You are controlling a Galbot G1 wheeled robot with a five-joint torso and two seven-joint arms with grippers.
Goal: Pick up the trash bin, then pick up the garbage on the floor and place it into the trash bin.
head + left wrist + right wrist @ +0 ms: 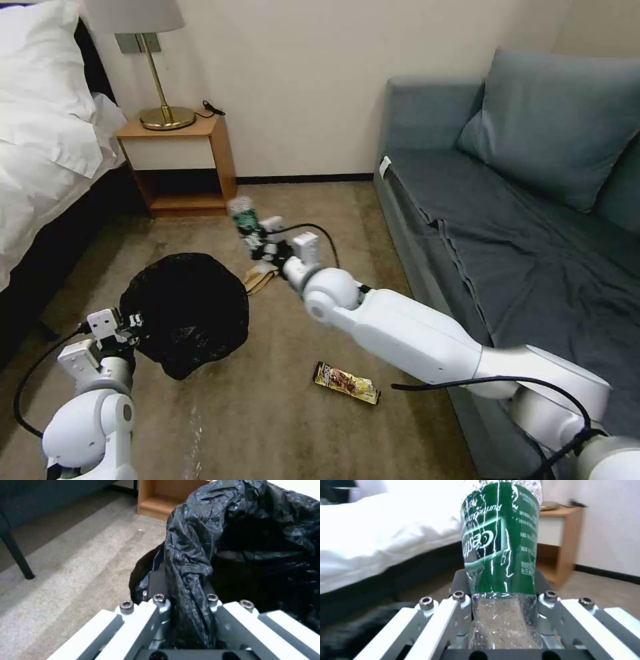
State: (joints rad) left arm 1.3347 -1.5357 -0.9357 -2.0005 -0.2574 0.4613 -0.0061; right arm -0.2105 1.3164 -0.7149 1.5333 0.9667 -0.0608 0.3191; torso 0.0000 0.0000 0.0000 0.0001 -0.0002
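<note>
**Bottle in the air, bin held out and waiting**

Now, nearest the robot, the left gripper (127, 325) is clamped on the rim of the small round trash bin lined with crinkled black plastic bag (185, 312); in the left wrist view its fingers (156, 580) pinch a fold of that bag, with the bin's dark mouth open just beyond. The bin sits tilted, mouth toward the room. Further out, the right gripper (261, 241) is closed around the clear plastic bottle with a green label (244, 215), held above the carpet beyond the bin; the right wrist view shows the bottle (501, 555) squeezed between the two jaws, standing up out of them.

To do this step well, I'd say bring the bottle right over the black opening before letting go, and keep the bin steady, because the floppy bag edge could deflect a drop near the rim.

On the beige carpet (280, 427), the shiny yellow-brown snack wrapper (347, 383) lies near the right arm, still to collect, and a crumpled tan paper bag (260, 278) peeks out under the right wrist. Further back: a white-sheeted bed (40, 147) to the left, a wooden nightstand (180, 167) with a brass lamp (163, 100) against the wall, a grey-blue sofa (520, 220) on the right.
</note>
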